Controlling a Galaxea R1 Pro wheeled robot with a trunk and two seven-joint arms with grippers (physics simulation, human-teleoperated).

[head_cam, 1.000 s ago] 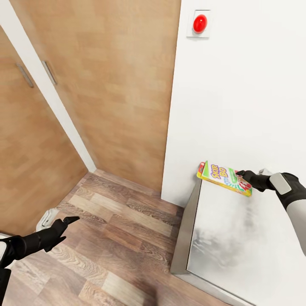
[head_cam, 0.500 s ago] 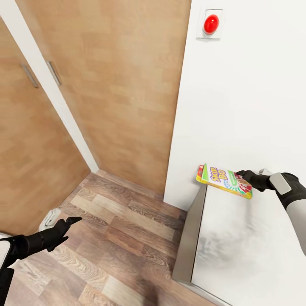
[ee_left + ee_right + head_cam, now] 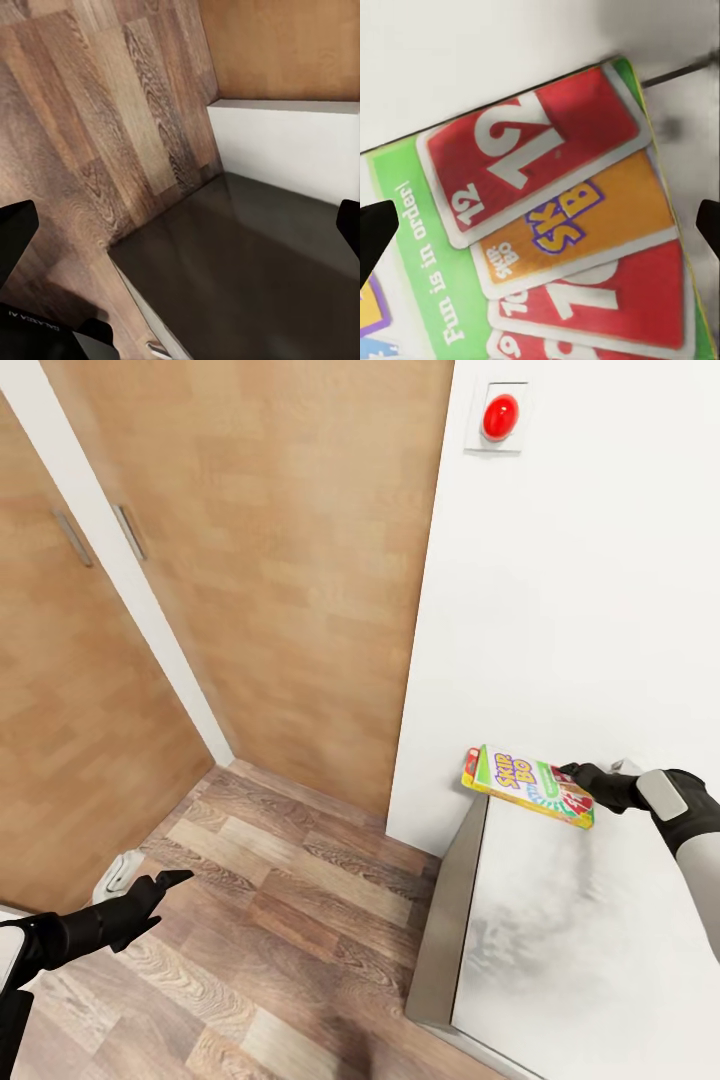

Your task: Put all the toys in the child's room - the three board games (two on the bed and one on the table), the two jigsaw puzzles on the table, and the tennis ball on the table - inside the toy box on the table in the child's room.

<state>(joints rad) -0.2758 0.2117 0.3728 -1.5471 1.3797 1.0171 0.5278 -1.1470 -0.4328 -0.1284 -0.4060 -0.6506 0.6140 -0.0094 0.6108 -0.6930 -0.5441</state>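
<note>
The right gripper (image 3: 578, 772) is over one short end of the "SKIP BO" board game (image 3: 528, 784), its fingers wide open, and the box rests on the far corner of a pale, glossy surface (image 3: 570, 940) beside the white wall (image 3: 570, 610). In the right wrist view the printed lid (image 3: 547, 225) lies directly ahead, with a dark fingertip (image 3: 375, 232) at each side of it. The left gripper (image 3: 168, 882) hangs low over the wood floor (image 3: 260, 920), fingers slightly spread and holding nothing. The toy box is not among the things seen here — the robot looks to be in transit. Main risk: the box is held by one end only, so a sharp turn or stop of the base could swing it and let it slip from the pinch. Second risk: the far end stands near the wall — a turn towards it could knock the box askew. A wooden wardrobe (image 3: 270, 540) bounds the passage on the other side.
</note>
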